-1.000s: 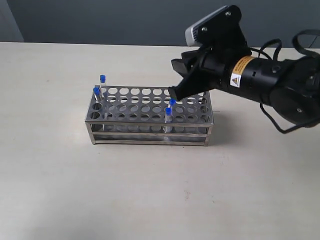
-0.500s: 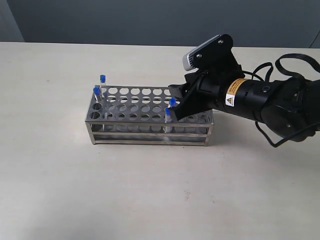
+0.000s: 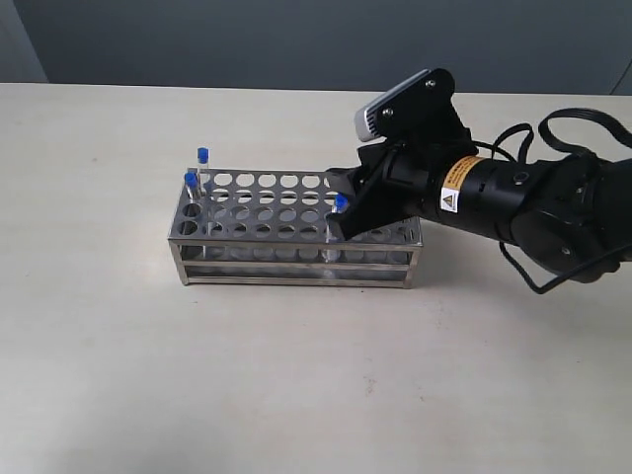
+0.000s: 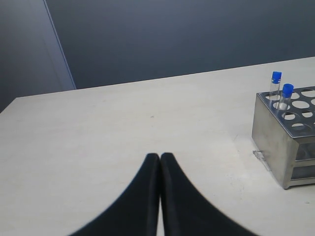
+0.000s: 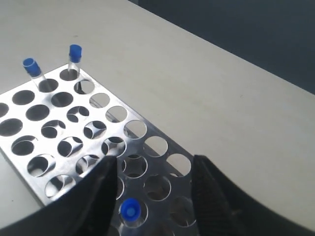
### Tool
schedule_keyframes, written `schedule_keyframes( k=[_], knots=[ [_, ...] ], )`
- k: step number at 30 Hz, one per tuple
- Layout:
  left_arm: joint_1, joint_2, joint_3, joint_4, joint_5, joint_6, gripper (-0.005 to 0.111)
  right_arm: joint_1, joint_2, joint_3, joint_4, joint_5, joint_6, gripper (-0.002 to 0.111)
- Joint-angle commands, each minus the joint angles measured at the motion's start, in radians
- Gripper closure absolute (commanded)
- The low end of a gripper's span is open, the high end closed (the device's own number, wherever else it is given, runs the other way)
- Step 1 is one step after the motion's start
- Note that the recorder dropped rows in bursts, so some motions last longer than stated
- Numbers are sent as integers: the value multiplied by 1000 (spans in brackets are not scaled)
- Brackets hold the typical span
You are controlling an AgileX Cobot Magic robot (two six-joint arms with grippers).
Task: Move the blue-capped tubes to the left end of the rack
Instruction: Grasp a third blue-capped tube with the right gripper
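Observation:
The steel rack stands in the middle of the table. Two blue-capped tubes stand in its left-end holes. A third blue cap shows right of the middle, next to my right gripper. A fourth is hidden behind the fingers. My right gripper hangs open just over the rack, with one blue-capped tube between its fingers, untouched. My left gripper is shut and empty above bare table, off the rack's left end.
The pale table spreads wide on all sides of the rack. The right arm's black body and cables lie to the right of the rack. A dark wall runs behind the table's far edge.
My right gripper has come down over the rack's right half, and now straddles a blue-capped tube. The tubes and rack have not moved.

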Motion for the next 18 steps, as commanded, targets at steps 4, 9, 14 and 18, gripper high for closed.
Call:
schedule_keyframes(
  k=[4, 9, 14, 18],
  knots=[
    [-4, -5, -3, 1, -2, 0, 106, 1, 40, 7, -7, -7, -2, 62],
    [-4, -5, -3, 1, -2, 0, 106, 1, 81, 7, -22, -17, -2, 62],
    [-4, -5, -3, 1, -2, 0, 106, 1, 100, 7, -24, -22, -2, 62],
    [-4, -5, -3, 1, -2, 0, 106, 1, 119, 7, -24, -38, -2, 62]
  ],
)
